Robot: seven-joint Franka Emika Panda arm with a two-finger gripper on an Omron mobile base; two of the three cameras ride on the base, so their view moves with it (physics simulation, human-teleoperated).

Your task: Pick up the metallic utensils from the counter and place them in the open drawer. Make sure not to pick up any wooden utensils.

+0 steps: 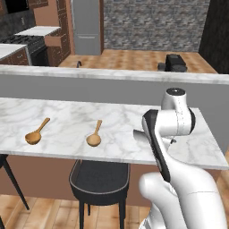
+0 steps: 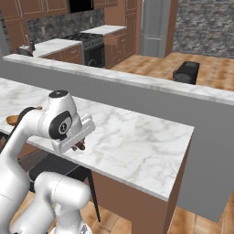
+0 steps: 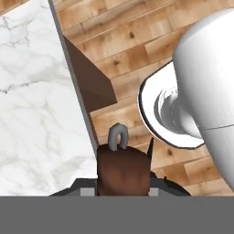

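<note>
My gripper (image 3: 123, 185) is shut on a metallic utensil (image 3: 122, 167) with a dark brown handle; a small silver loop sticks out of the handle's end. The blade is hidden inside the grip. In the right base view the gripper (image 2: 80, 145) hangs at the front edge of the white marble counter (image 2: 132, 141), with a bit of the brown handle showing. Two wooden utensils, tan spoons (image 1: 36, 133) (image 1: 94, 136), lie on the counter (image 1: 67, 125) to the left. A reddish-brown panel (image 3: 89, 80) juts out below the counter edge; I cannot tell whether it is the drawer.
A black stool (image 1: 99, 181) stands under the counter's front edge, left of the arm. A raised grey wall with a marble ledge (image 1: 112, 76) runs behind the counter. Wooden floor (image 3: 137, 41) lies below the hand. A stove (image 2: 87, 43) stands far back.
</note>
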